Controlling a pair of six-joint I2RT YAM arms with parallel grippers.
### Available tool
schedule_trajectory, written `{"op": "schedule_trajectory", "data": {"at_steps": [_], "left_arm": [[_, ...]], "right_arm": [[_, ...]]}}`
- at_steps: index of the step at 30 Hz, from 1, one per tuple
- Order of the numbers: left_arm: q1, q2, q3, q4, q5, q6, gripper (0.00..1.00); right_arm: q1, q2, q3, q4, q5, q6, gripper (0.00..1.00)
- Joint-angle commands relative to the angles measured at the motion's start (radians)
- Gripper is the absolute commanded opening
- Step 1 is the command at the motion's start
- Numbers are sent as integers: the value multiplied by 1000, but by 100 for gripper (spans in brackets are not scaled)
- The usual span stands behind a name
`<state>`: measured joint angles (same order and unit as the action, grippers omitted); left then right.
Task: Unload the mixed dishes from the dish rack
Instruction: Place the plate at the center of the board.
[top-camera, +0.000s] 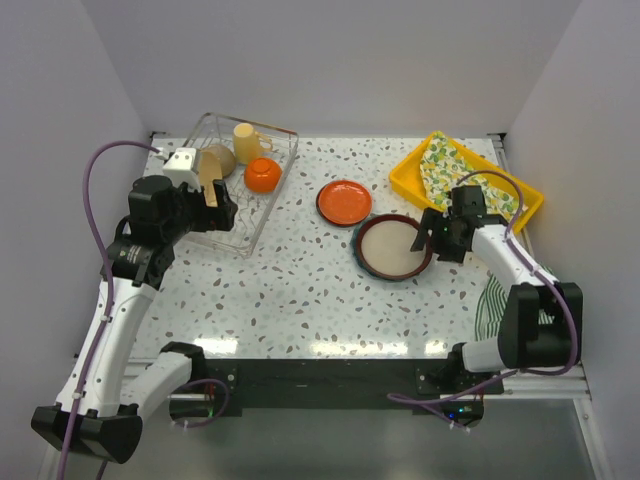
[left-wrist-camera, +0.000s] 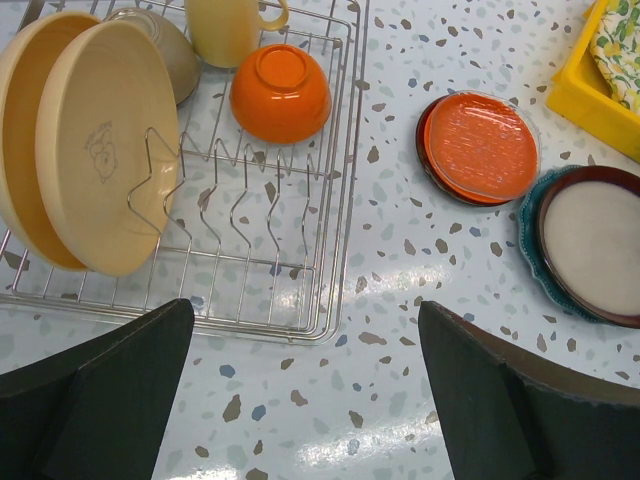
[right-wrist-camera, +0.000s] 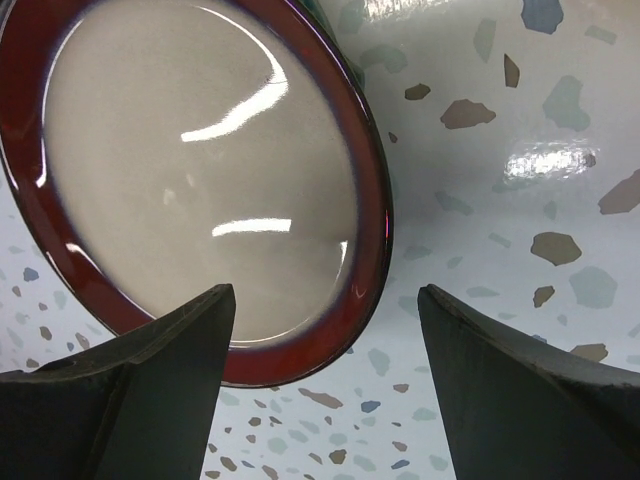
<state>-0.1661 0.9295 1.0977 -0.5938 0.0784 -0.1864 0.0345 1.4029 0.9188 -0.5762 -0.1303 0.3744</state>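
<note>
Left jaws are spread wide with nothing held, above the glossy speckled terrazzo table (top-camera: 300, 290). The dish rack (left-wrist-camera: 300, 290), silvery thin wire with zigzag bottom wires, lies just ahead of them, its near edge facing the gap. Two smooth matte tan-yellow plates (left-wrist-camera: 100, 150) stand on edge in the rack, ahead of the left finger. Further ahead in the rack an orange bowl (left-wrist-camera: 281, 92), round and glossy, is turned upside down, with a cream mug (left-wrist-camera: 228, 30) beside it. Ahead of the right finger, out on the table, lies a round orange plate (left-wrist-camera: 482, 145) with a ribbed face.

Right jaws are also open and empty, close over the dark brown plate (right-wrist-camera: 200, 170). Its face is cream and shiny, its rim reddish-brown. The near rim falls within the gap, and most of the plate lies ahead toward the left finger. It is stacked on a teal plate (left-wrist-camera: 527, 235) with a scalloped edge.
</note>
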Motion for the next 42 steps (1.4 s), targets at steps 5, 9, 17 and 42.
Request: {"op": "schedule_trajectory", "data": {"at_steps": [5, 9, 17, 42], "left_arm": [[-6, -17, 8, 9, -9, 22, 100], [-6, -20, 7, 6, -11, 22, 100], [-6, -23, 5, 2, -17, 24, 100], [-6, 261, 74, 167, -600, 145, 91]], "right_arm": [[54, 53, 37, 59, -55, -14, 79], [80, 64, 48, 59, -61, -17, 79], [84, 59, 55, 36, -46, -34, 80], [84, -314, -66, 96, -143, 9, 91]]}}
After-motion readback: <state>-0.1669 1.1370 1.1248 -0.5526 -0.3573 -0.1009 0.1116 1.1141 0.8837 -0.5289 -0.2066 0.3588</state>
